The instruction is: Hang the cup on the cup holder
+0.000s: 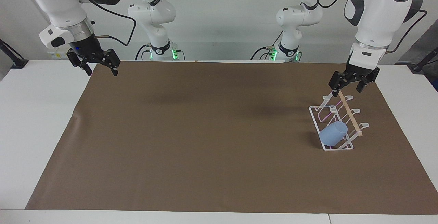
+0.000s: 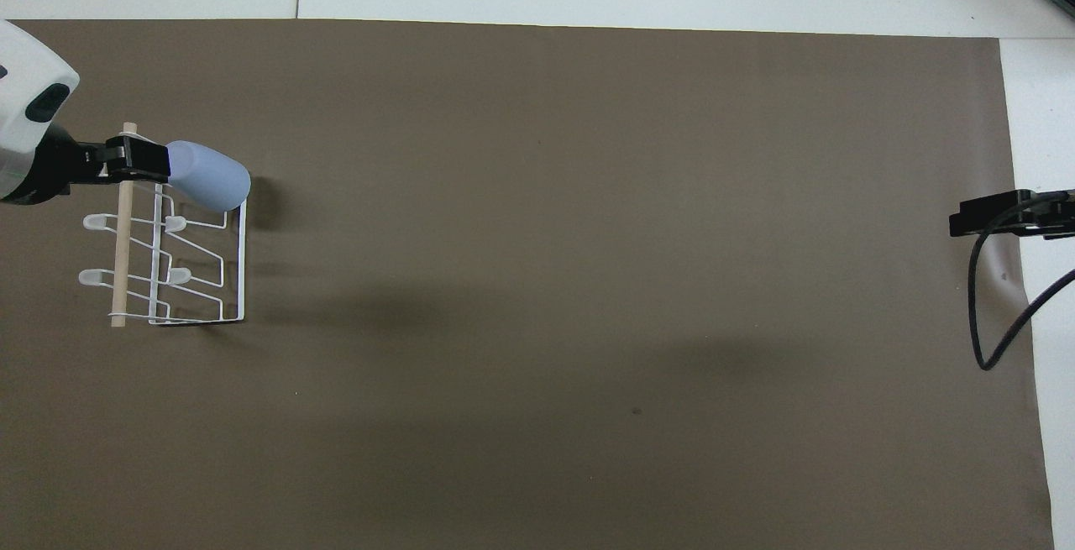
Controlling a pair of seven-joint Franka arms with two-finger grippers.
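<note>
Light-blue cup (image 1: 333,133), white rack (image 1: 337,121)

White table (image 1: 20,131) covered by a brown sheet (image 1: 205,142), plain white wall (image 1: 222,12) seen at the robots' end, soft shadows cast on the sheet

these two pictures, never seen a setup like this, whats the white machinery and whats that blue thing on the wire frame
The white machinery is two robot arms bolted at one end of a table. One picture looks at them from across the table; the other looks steeply down from above their own end.

A brown mat covers the table. On it, toward the left arm's end, stands a white wire cup rack with a wooden rod along its top. The blue thing is a small plastic cup hanging tilted on one of the rack's prongs.

Nothing is held. The left claw is open, up in the air over the rack's end nearer the robots. The right claw is open too and waits over the mat's edge at its own end.
</note>
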